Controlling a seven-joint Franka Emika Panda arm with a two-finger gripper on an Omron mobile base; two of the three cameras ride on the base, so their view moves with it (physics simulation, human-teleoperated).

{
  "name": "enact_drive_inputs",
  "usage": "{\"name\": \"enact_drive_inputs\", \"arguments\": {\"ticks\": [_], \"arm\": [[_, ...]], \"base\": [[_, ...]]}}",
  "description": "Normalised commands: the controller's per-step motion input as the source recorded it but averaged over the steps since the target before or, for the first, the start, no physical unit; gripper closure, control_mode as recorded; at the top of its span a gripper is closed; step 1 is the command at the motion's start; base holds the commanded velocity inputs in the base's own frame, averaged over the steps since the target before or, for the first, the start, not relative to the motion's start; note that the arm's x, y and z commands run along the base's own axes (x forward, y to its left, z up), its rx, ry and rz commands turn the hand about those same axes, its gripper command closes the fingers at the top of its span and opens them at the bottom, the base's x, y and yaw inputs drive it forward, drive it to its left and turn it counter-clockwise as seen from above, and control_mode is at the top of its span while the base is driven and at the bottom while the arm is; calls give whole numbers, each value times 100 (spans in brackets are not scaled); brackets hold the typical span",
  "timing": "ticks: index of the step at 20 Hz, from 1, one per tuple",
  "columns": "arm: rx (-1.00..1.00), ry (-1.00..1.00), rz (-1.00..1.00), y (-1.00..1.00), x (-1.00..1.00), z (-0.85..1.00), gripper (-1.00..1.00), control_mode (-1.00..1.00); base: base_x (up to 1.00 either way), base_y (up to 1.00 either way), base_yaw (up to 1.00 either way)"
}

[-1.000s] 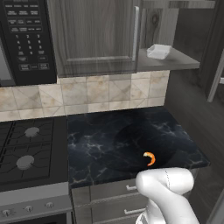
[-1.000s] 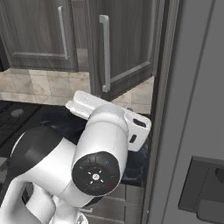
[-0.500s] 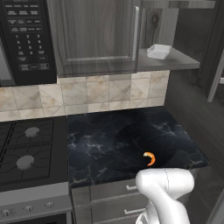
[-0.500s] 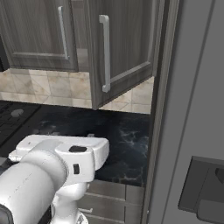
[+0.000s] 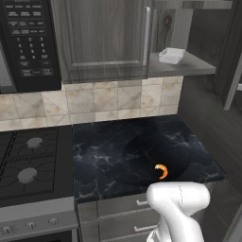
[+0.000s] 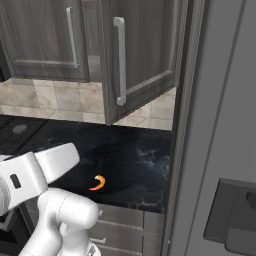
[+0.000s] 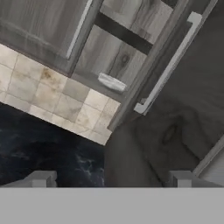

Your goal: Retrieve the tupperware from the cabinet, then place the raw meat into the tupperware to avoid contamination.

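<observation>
Tupperware (image 5: pixel 171 55): sitting on cabinet (image 5: pixel 101 38) shelf, door open for your reach. Raw meat (image 5: pixel 161 171): waiting on table (image 5: pixel 113 151). Fingers (image 7: pixel 41 178): spread, released, holding nothing.

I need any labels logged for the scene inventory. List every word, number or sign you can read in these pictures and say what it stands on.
Microwave keypad: rows of small white marks on the black panel, too blurred to read.
Stove front: knobs with no marks that can be made out.
Cabinet, tupperware, counter, raw meat: no text or sign on any of them.
</observation>
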Motion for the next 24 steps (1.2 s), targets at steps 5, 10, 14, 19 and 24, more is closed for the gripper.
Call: {"name": "enact_drive_inputs", "arguments": {"ticks": [5, 10, 14, 19, 24], "arm": [[-37, -10, -20, 32, 0, 2, -100, -100], [-41, -3, -16, 46, 11, -3, -100, -100], [-37, -5, -11, 47, 34, -6, -100, -100], [-32, -2, -10, 33, 52, -14, -100, -100], [-17, 0, -8, 1, 79, -31, -100, -100]], "base": [[0, 0, 0], [0, 0, 0], [0, 0, 0], [0, 0, 0], [0, 0, 0]]}}
